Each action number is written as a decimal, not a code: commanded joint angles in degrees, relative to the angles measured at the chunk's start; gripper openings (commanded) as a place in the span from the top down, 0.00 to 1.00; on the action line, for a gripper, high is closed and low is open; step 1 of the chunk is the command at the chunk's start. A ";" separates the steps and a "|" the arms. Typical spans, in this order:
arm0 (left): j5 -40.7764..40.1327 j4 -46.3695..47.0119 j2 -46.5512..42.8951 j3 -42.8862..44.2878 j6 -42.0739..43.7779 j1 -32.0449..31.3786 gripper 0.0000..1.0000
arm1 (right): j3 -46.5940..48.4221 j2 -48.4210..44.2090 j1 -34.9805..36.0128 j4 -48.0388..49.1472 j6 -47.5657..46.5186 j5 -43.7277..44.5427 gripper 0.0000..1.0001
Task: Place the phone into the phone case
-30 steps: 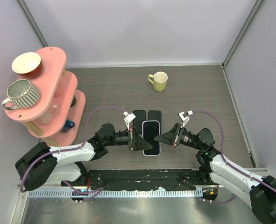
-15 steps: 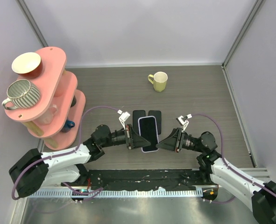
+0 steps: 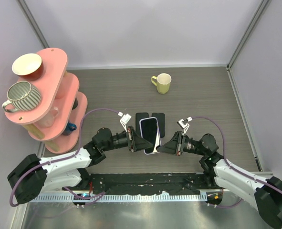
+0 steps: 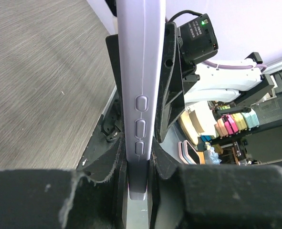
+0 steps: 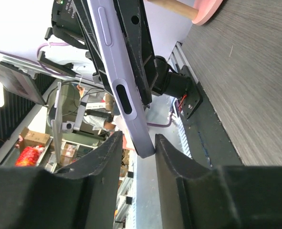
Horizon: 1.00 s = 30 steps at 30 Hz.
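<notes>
The left gripper (image 3: 141, 142) pinches a lavender phone case (image 3: 150, 135), the right gripper's fingers open around its opposite side, and holds it tilted above the table (image 3: 203, 95) near its near edge. In the left wrist view the fingers (image 4: 59, 200) are closed nearly together on the case's buttoned edge (image 4: 140, 95). In the right wrist view the fingers (image 5: 183, 167) stand apart around its lower end (image 5: 114, 62). Its upturned face is dark; whether the phone sits inside cannot be told. Two black slabs (image 3: 141, 116) lie just beyond, and a yellow mug (image 3: 162, 83) stands farther back.
</notes>
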 commanded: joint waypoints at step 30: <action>19.04 -4.29 -5.32 3.10 7.42 0.11 1.00 | 9.98 -2.06 3.75 -7.92 -10.60 8.77 0.38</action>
